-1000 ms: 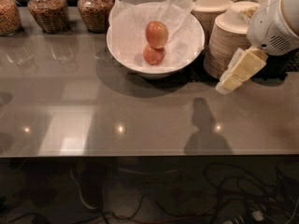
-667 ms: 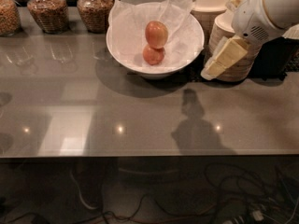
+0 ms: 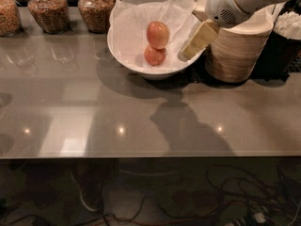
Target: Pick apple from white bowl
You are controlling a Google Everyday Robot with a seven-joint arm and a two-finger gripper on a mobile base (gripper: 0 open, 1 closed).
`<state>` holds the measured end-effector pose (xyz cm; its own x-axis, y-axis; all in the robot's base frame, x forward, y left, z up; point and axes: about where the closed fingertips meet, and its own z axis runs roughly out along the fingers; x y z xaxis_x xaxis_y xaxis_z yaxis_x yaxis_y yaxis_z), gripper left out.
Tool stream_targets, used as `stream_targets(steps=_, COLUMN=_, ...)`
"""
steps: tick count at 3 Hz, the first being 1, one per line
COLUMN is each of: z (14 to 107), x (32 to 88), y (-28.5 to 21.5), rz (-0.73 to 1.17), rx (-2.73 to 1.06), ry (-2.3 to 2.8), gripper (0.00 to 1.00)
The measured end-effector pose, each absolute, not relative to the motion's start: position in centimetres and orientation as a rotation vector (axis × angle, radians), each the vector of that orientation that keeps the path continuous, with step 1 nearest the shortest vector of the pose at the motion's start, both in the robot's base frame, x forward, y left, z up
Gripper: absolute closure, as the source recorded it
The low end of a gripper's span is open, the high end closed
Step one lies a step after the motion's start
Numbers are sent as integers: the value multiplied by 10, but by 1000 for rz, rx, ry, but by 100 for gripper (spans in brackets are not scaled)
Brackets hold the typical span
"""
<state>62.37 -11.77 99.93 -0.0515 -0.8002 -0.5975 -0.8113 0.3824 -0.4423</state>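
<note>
The white bowl [image 3: 123, 55], lined with crinkled white paper, stands at the back of the grey counter. The apple [image 3: 158, 34], red with a yellow-orange blush, sits in it on top of or just behind a smaller, duller orange-red apple [image 3: 154, 55]. My gripper [image 3: 196, 41], with cream-coloured fingers, hangs from the white arm at the upper right. It is over the bowl's right rim, to the right of both apples and apart from them. It holds nothing.
Three glass jars of brown grains [image 3: 46, 8] line the back left. A stack of beige disposable bowls [image 3: 237, 51] stands right of the white bowl, under the arm. A dark container of white items [image 3: 287, 29] is at the far right. Cables lie under the counter.
My gripper has moved left and farther back, from beside the stack of beige bowls to over the white bowl's right rim. The apples have not moved.
</note>
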Motion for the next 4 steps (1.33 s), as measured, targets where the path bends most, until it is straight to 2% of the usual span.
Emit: stream_targets(steps=4, z=963, x=712, y=-67, rz=230, rx=-1426, ry=1744, gripper=0)
